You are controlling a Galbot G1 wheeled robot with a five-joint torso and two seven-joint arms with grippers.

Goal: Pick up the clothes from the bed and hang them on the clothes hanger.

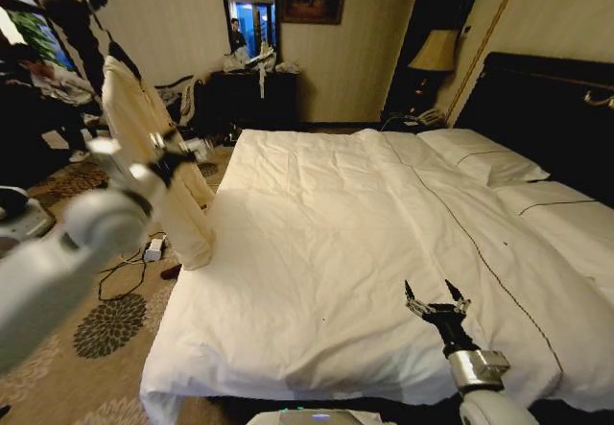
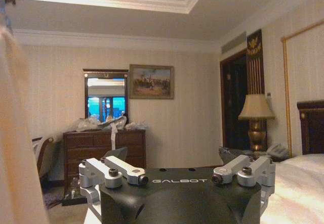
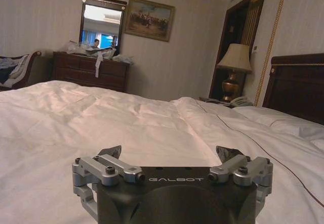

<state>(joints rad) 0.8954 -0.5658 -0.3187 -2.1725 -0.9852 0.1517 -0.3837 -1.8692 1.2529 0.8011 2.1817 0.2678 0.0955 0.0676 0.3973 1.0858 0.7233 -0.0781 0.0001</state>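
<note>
Cream shirt (image 1: 153,156) hangs long-axis vertical at 10 o'clock beside my open left gripper (image 1: 182,152); open right gripper (image 1: 436,302) rests over the bed (image 1: 317,214).

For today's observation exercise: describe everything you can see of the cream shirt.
The cream shirt hangs full length beside the bed's left edge, high against a dark branched stand, not on the duvet. Its thin, pale-yellow fabric falls in long vertical folds, and the lower hem ends just above the patterned carpet, close to the mattress edge. The left hand is in front of its middle; contact cannot be judged. A blurred cream strip in the left wrist view is likely its cloth.
</note>
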